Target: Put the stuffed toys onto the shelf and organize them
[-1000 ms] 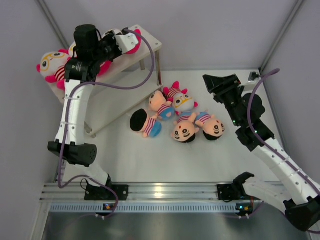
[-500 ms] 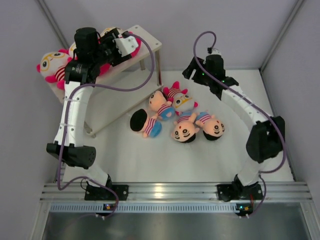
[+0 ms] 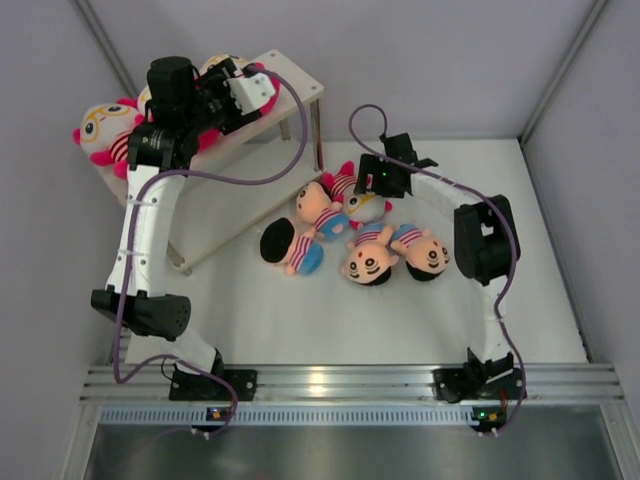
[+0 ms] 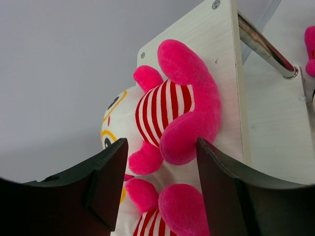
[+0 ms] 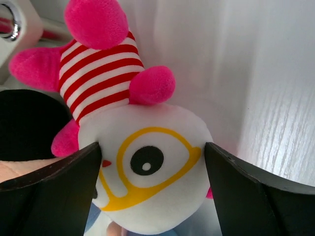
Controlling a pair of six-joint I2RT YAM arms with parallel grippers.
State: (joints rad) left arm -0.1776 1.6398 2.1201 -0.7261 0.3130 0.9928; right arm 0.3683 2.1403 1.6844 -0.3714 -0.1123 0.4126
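My right hand (image 5: pixel 152 150) is apart astride the white-headed toy (image 5: pixel 147 167), its striped body running to upper left. My left hand (image 4: pixel 161 145) is apart before a pink toy (image 4: pixel 172 105) on the shelf (image 4: pixel 229 73).

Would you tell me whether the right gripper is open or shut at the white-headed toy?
Open: the right gripper has its fingers wide apart, either side of the white-headed toy.

stuffed toys (image 5: pixel 147 162): soft plush | shelf (image 4: pixel 231 73): matt pale wood | legs (image 4: pixel 266 46): glossy metal
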